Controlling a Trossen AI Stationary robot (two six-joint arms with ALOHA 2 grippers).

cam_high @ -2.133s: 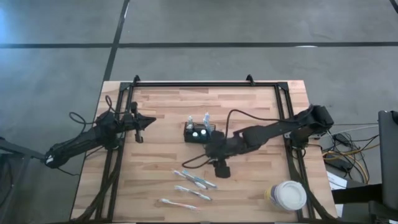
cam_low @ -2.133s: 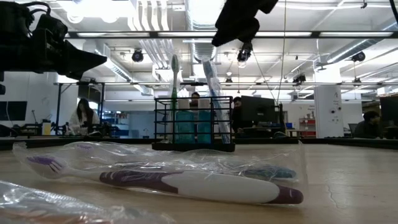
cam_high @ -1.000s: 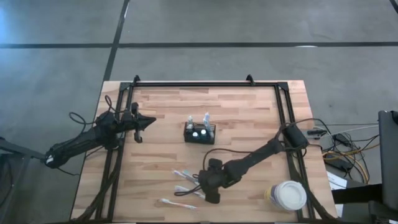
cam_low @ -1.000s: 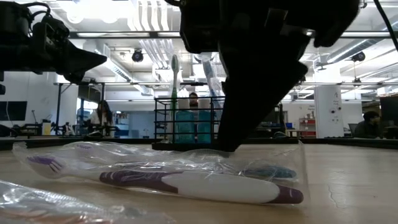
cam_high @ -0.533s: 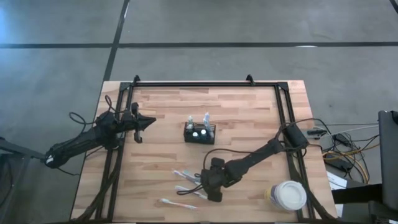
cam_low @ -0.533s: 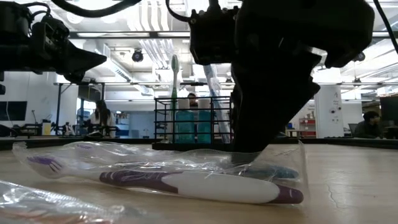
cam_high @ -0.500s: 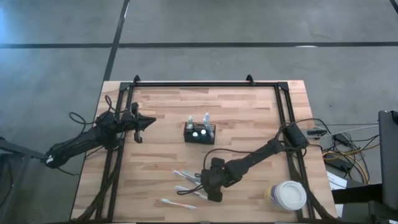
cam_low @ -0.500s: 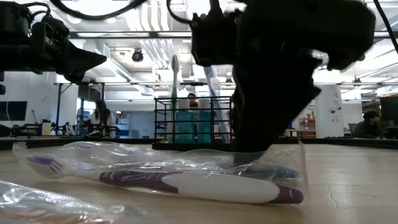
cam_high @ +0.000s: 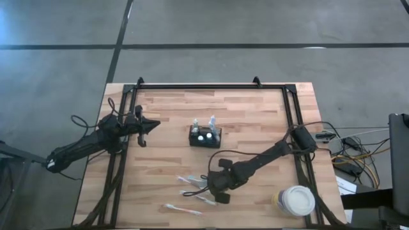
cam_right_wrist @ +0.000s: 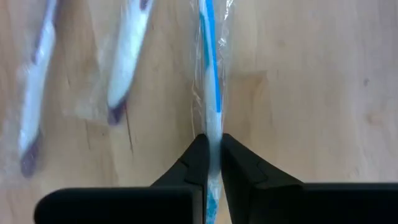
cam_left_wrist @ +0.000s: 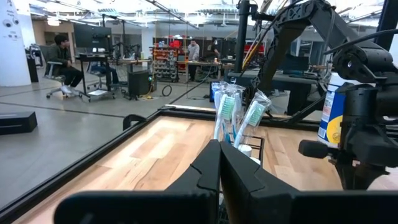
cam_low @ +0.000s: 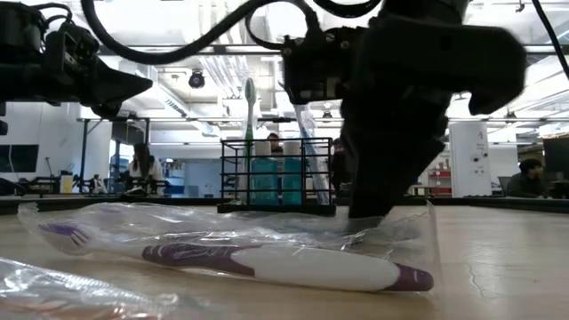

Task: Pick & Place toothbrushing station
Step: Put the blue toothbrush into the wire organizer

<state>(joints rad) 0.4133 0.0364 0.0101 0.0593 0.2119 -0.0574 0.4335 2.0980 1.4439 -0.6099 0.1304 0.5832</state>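
Right wrist view, right claw (cam_right_wrist: 212, 152) pinching blue toothbrush (cam_right_wrist: 209, 81), seemingly hidden overhead.

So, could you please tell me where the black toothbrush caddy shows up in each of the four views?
High view: the caddy stands mid-table, beyond the right gripper.
Low view: caddy at centre, behind the wrapped toothbrushes.
Left wrist view: caddy just past the shut left gripper, mostly hidden.
Right wrist view: not in it.
Shared landmark: the two wrapped brushes standing upright in it.
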